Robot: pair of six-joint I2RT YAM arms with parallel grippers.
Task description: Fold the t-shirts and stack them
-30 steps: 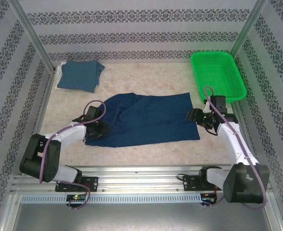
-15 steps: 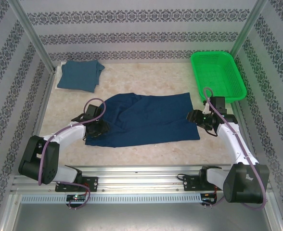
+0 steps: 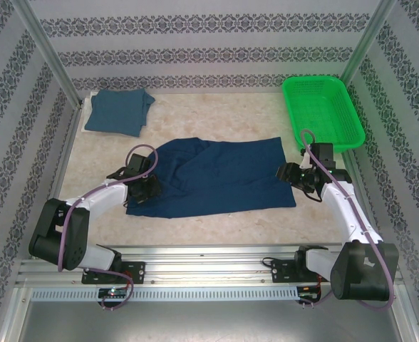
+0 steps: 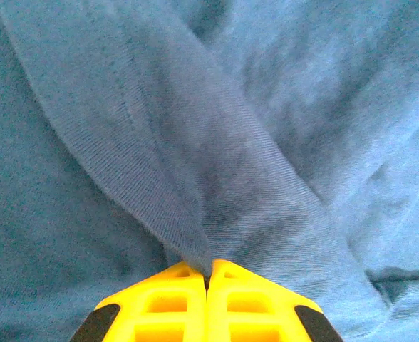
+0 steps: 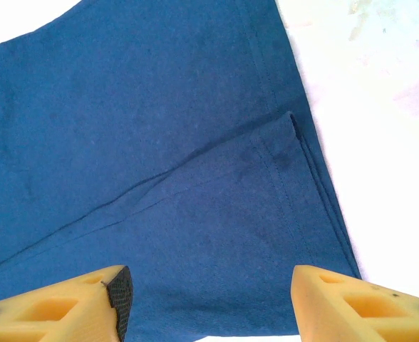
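Note:
The dark navy t-shirt (image 3: 220,174) lies spread across the middle of the table, its print hidden. My left gripper (image 3: 149,189) is at the shirt's left end, shut on a pinched ridge of the navy cloth (image 4: 195,206) that rises into its yellow fingertips (image 4: 181,285). My right gripper (image 3: 289,173) hovers over the shirt's right edge, open, with the hemmed corner of the navy t-shirt (image 5: 281,153) between and beyond its fingers (image 5: 117,288). The lighter teal-blue t-shirt (image 3: 118,112) sits folded at the back left corner.
A green mesh basket (image 3: 322,110) stands at the back right, just behind the right arm. Bare marbled tabletop (image 3: 216,117) lies behind the navy shirt and in front of it. Patterned walls and metal posts enclose the table.
The left gripper has closed on the cloth at the shirt's left end, barely moving from its place. The right arm has stayed where it was.

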